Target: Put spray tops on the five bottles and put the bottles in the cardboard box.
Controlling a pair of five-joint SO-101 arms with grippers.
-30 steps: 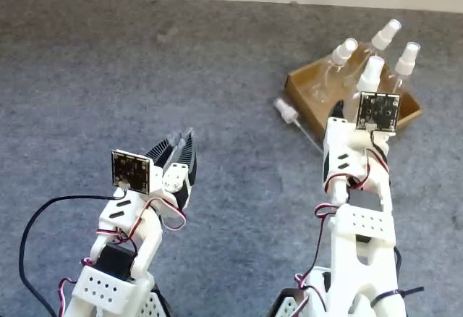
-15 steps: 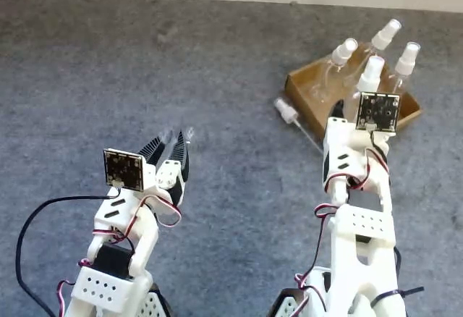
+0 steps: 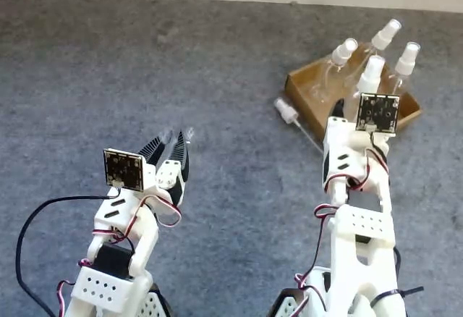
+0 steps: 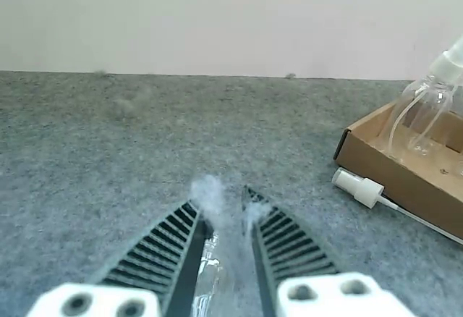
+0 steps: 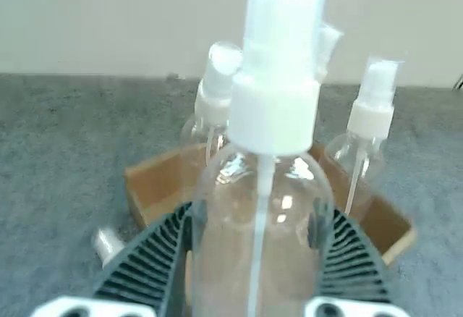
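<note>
Right gripper (image 5: pixel 257 219) is clamped on a capped bottle (image 5: pixel 260 187). The bottle is upright, long axis vertical, spray head up, over the near part of the cardboard box (image 3: pixel 304 103) at far right. Can't tell if its base touches the box floor.

The box holds three more bottles (image 3: pixel 346 48), all standing with spray tops on and heads up. In the high view they sit on the far side of the held one.

One loose spray top (image 3: pixel 286 109) lies on its side on the grey mat (image 3: pixel 108 56), just beside the box's left wall. Its head is at the far-left end and the thin tube trails near-right along the wall.

Left gripper (image 4: pixel 221 201) is near left, well apart from the box, jaws pointing far. They're closed on a clear topless bottle (image 4: pixel 210 273) that is faint and hard to make out. Its long axis looks to run along the jaws, neck end far.
</note>
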